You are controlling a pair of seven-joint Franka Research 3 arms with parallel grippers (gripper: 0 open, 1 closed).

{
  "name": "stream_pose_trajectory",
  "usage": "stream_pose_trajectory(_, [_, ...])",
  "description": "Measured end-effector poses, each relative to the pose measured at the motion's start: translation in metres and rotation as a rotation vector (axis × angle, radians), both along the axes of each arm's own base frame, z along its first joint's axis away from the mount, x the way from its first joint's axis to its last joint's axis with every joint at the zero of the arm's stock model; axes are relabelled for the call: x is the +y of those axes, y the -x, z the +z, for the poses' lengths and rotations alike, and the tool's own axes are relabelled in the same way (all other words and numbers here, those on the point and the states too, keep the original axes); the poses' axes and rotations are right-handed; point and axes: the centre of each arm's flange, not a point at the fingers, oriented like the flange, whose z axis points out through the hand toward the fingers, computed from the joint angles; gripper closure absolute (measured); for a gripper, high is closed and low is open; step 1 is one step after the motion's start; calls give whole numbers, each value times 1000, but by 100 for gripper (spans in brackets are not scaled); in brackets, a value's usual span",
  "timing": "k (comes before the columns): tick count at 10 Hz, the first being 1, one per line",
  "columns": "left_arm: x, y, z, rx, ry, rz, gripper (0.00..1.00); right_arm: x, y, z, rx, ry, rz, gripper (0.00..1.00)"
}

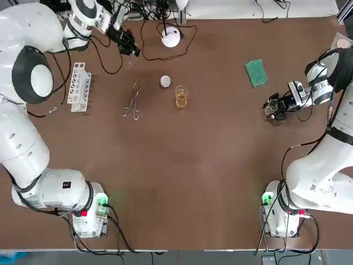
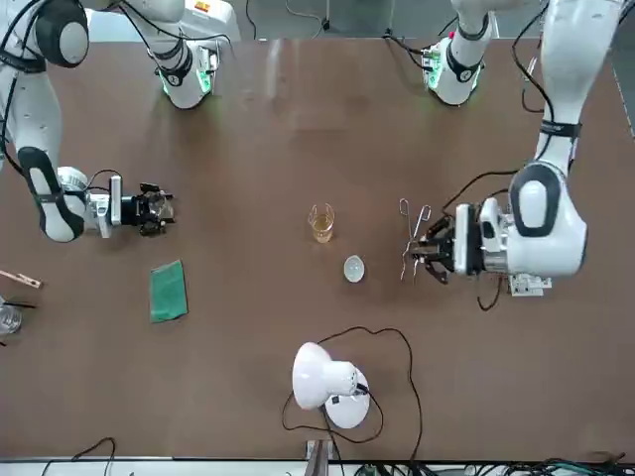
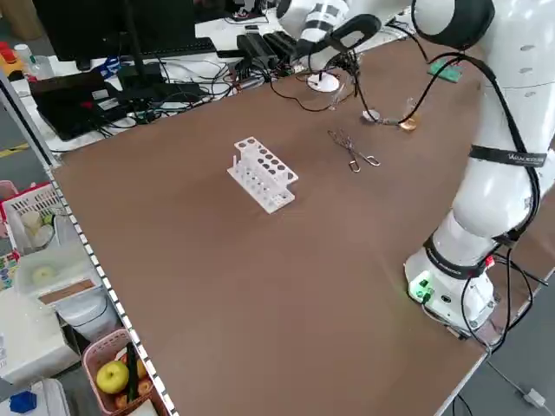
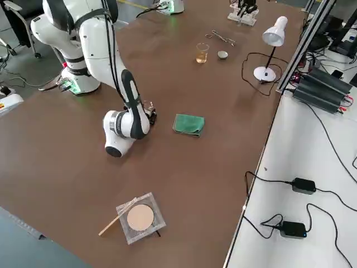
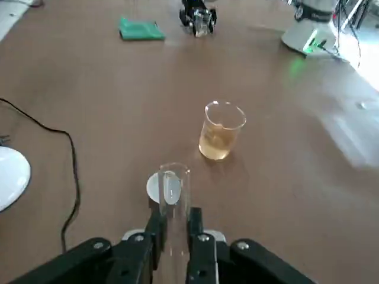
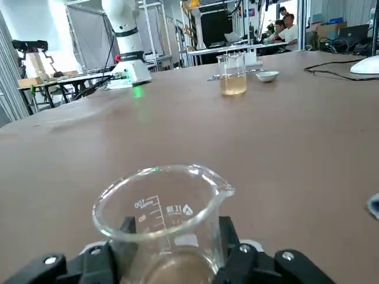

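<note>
The left pincer (image 5: 174, 220), clamped on a glass tube (image 5: 172, 192) jutting forward past its fingers, faces the amber beaker (image 5: 222, 131) standing on the bench (image 1: 220, 165) and is nearer it than the right pincer (image 6: 172, 239), which is open around a second beaker (image 6: 161, 207) well apart.

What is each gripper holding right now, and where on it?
Left gripper: a glass test tube, clamped on its body. Right gripper: nothing yet; its open fingers stand around a glass beaker.

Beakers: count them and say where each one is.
2. The amber-liquid beaker stands mid-table near the small white dish. The second beaker stands between the right gripper's open fingers, near the green cloth. Others may sit out of view.
</note>
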Motion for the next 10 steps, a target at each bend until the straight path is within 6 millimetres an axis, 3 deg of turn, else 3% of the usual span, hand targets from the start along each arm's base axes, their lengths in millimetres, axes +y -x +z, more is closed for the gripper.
stream_pose_trajectory(5, [-83, 25, -8, 25, -164, 21, 79, 1, 0, -3, 4, -12, -8, 48])
stream_pose_trajectory(10, [-163, 51, 11, 41, -384, 43, 79, 3, 0, -4, 6, -23, -17, 52])
